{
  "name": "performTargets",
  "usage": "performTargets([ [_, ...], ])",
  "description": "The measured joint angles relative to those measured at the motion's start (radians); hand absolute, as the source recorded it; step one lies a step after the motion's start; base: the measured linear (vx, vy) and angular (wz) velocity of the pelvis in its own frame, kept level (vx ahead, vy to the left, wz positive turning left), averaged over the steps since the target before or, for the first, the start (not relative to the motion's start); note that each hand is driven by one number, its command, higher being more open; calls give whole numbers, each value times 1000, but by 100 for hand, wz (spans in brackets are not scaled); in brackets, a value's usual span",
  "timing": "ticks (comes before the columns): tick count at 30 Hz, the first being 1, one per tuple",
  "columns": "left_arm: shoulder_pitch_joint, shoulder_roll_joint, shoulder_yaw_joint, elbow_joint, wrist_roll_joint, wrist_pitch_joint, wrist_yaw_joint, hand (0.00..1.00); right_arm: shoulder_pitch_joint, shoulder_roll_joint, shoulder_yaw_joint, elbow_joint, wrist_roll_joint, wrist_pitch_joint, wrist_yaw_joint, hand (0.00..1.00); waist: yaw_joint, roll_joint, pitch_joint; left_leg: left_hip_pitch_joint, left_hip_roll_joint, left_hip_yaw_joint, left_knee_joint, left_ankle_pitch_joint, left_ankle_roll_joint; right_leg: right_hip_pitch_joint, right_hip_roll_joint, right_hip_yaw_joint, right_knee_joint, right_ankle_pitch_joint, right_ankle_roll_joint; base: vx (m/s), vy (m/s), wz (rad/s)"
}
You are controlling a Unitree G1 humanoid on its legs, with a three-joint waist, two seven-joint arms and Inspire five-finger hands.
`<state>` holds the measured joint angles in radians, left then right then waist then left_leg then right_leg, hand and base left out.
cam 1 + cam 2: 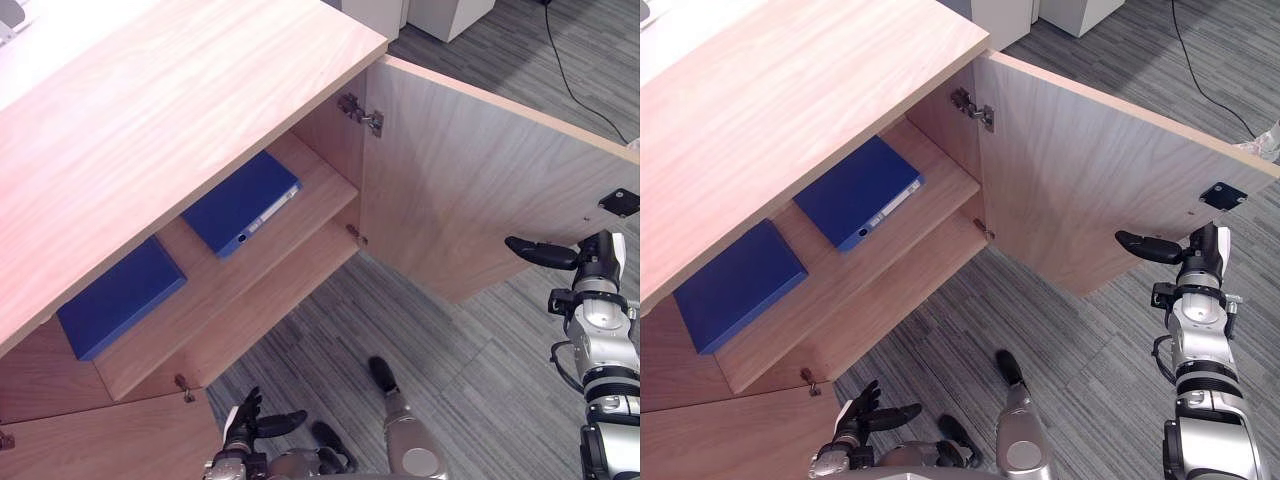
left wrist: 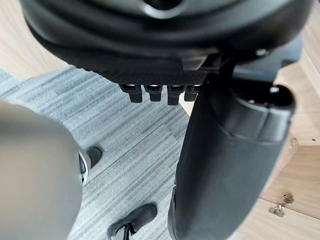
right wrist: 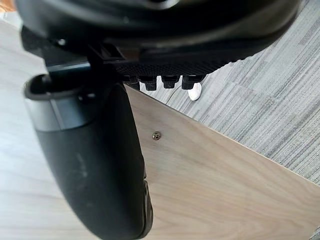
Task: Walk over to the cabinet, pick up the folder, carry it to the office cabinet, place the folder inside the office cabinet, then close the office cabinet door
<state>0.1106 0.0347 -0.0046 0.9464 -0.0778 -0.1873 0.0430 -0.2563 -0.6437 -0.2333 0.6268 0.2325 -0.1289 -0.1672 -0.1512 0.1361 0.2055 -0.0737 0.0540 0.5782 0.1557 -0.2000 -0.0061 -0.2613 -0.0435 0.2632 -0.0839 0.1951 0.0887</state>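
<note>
The left hand [image 1: 248,420] is hanging at 6 o'clock, fingers loosely spread and gripping nothing. At 3 o'clock the right hand [image 1: 560,255] is hovering just beside the open cabinet door [image 1: 470,190], fingers straight and empty. At 9 o'clock the blue folder [image 1: 240,203] is lying flat on the shelf [image 1: 310,215] inside the office cabinet [image 1: 150,120], near a second blue folder [image 1: 120,297].

White units [image 1: 450,15] stand on grey striped carpet [image 1: 430,340].

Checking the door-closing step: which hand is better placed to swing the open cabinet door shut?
Right, likely. The right hand is open beside the inner face of the door, near its free edge; the left hand hangs low, far from that door.
</note>
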Motion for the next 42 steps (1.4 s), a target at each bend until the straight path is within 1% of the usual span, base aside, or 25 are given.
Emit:
performTargets([
  [1, 0, -2, 6, 3, 1, 2, 0, 100, 55, 31, -23, -79, -1, 1, -6, 100, -2, 0, 0, -1, 0, -5, 0, 2, 0, 0, 0, -5, 0, 0, 0, -27, -52, 14],
  [3, -4, -19, 50, 8, 5, 8, 4, 100, 211, 176, -89, -338, -9, -7, -22, 100, -13, -3, 2, -2, 3, -13, -1, 6, 2, 3, 2, -12, 0, 0, 0, -13, -49, 9],
  [4, -7, -22, 58, 10, 8, 8, 6, 100, 246, 215, -95, -396, -12, -13, -26, 100, -17, -3, 2, -1, 4, -16, 0, 6, 2, 6, 2, -14, 0, 0, 0, -4, -42, 7],
  [5, -10, -24, 64, 10, 23, 8, 7, 100, 312, 295, -92, -491, -21, -26, -29, 100, -28, -14, 8, 4, 7, -19, 3, 6, 2, 14, 4, -17, -1, 0, -1, -1, -57, 3],
  [6, -14, -25, 69, 13, 31, 9, 7, 100, 381, 373, -72, -572, -19, -43, -27, 100, -33, -15, 8, 13, 11, -19, 6, 6, 1, 23, 7, -16, -1, 0, -1, -4, -54, 1],
  [8, -22, -28, 76, 20, 41, 9, 8, 100, 481, 458, -27, -659, -11, -63, -12, 100, -35, -27, 9, 19, 14, -18, 10, 6, 1, 30, 9, -15, -1, 0, -2, -12, -40, -3],
  [9, -28, -27, 78, 30, 41, 9, 14, 100, 581, 516, 49, -730, 17, -80, 12, 100, -41, -39, 6, 21, 16, -16, 15, 4, 0, 33, 10, -13, -1, 2, -3, -22, -38, -5],
  [10, -28, -27, 78, 33, 41, 9, 19, 100, 621, 530, 85, -753, 22, -85, 25, 100, -42, -45, 3, 22, 17, -14, 17, 3, -2, 33, 11, -10, -1, 2, -4, -31, -44, -11],
  [11, -28, -25, 78, 42, 41, 10, 24, 100, 698, 548, 155, -786, 25, -93, 54, 100, -43, -63, -1, 24, 20, -7, 24, 0, -2, 35, 14, -4, -1, 4, -6, -23, -29, -12],
  [12, -28, -24, 78, 45, 41, 12, 24, 100, 731, 551, 192, -801, 25, -94, 67, 100, -43, -74, 1, 27, 23, -5, 27, -3, -2, 39, 16, -1, -1, 4, -7, -32, -37, -14],
  [13, -27, -22, 77, 49, 41, 19, 24, 100, 792, 551, 270, -823, 25, -94, 90, 100, -42, -92, -2, 34, 30, -2, 38, -11, -7, 50, 19, 2, -1, 5, -8, -31, -35, -8],
  [15, -28, -11, 60, 51, 42, 20, 24, 100, 868, 540, 402, -836, 18, -94, 140, 100, -40, -118, -17, 39, 39, -1, 60, -21, -8, 62, 23, 3, -1, 6, -8, -31, -37, -5],
  [16, -28, -7, 41, 51, 43, 20, 23, 100, 886, 532, 461, -836, 11, -94, 172, 100, -37, -127, -22, 43, 43, -1, 70, -26, -5, 70, 24, 3, 0, 6, -9, 0, 0, 0],
  [17, -28, -6, 33, 50, 43, 19, 23, 100, 889, 526, 489, -836, 9, -93, 187, 100, -33, -130, -25, 44, 44, -1, 75, -28, -4, 73, 24, 3, 0, 6, -9, -21, -18, 3],
  [19, -31, 7, -6, 51, 49, 14, 22, 100, 873, 498, 603, -819, -17, -93, 237, 100, -14, -142, -34, 60, 45, -13, 75, -28, -4, 97, 22, -11, 0, 5, -9, -18, -13, 13],
  [21, -31, 22, -28, 48, 60, 6, 22, 100, 812, 483, 670, -780, -44, -94, 272, 100, 8, -155, -47, 65, 45, -31, 75, -26, -4, 110, 20, -29, 0, 2, -13, -15, -19, 23],
  [23, -31, 41, -44, 46, 70, 6, 16, 100, 711, 474, 712, -708, -77, -94, 286, 100, 21, -169, -57, 62, 42, -64, 74, -20, -3, 124, 12, -64, 0, -3, -18, -22, -28, 50],
  [26, -34, 72, -43, 39, 70, 5, 3, 100, 568, 472, 718, -627, -119, -93, 278, 100, 66, -186, -70, 36, 31, -130, 68, -1, 2, 128, -6, -127, 0, -10, -22, -42, -43, 67],
  [28, -31, 90, -42, 39, 70, 9, 2, 100, 476, 472, 695, -578, -145, -92, 254, 100, 83, -190, -72, 14, 19, -178, 59, 14, 6, 128, -20, -174, 1, -14, -21, -43, -41, 82],
  [30, -24, 101, -39, 37, 67, 10, 4, 100, 362, 475, 627, -492, -160, -92, 216, 100, 105, -190, -72, -9, 5, -236, 50, 34, 11, 128, -36, -230, 8, -23, -19, -48, -26, 86],
  [32, -21, 101, -23, 24, 63, 11, 7, 100, 253, 477, 553, -392, -159, -85, 161, 100, 117, -190, -72, -27, -11, -292, 36, 56, 17, 129, -53, -285, 21, -34, -15, -67, -19, 90],
  [36, -5, 97, -20, -31, 38, 10, 24, 100, 56, 470, 334, -192, -129, -72, 47, 100, 161, -184, -68, -77, -49, -418, 5, 105, 19, 127, -85, -400, 40, -51, -10, -76, 1, 90],
  [38, 2, 95, -17, -44, 16, 11, 25, 100, -4, 464, 255, -123, -51, -72, 17, 100, 166, -174, -62, -90, -64, -473, -7, 127, 21, 127, -99, -453, 54, -64, -7, -64, 5, 84],
  [40, 8, 88, 3, -52, -4, 10, 26, 100, -21, 456, 206, -91, 4, -73, -19, 100, 176, -166, -57, -91, -75, -509, -30, 149, 21, 128, -109, -489, 69, -77, -4, -47, 17, 68],
  [42, 23, 86, 27, -66, -15, 11, 38, 100, -6, 449, 197, -78, 20, -78, -24, 100, 175, -163, -53, -87, -85, -538, -56, 170, 22, 135, -117, -515, 76, -88, -2, -39, 12, 49],
])
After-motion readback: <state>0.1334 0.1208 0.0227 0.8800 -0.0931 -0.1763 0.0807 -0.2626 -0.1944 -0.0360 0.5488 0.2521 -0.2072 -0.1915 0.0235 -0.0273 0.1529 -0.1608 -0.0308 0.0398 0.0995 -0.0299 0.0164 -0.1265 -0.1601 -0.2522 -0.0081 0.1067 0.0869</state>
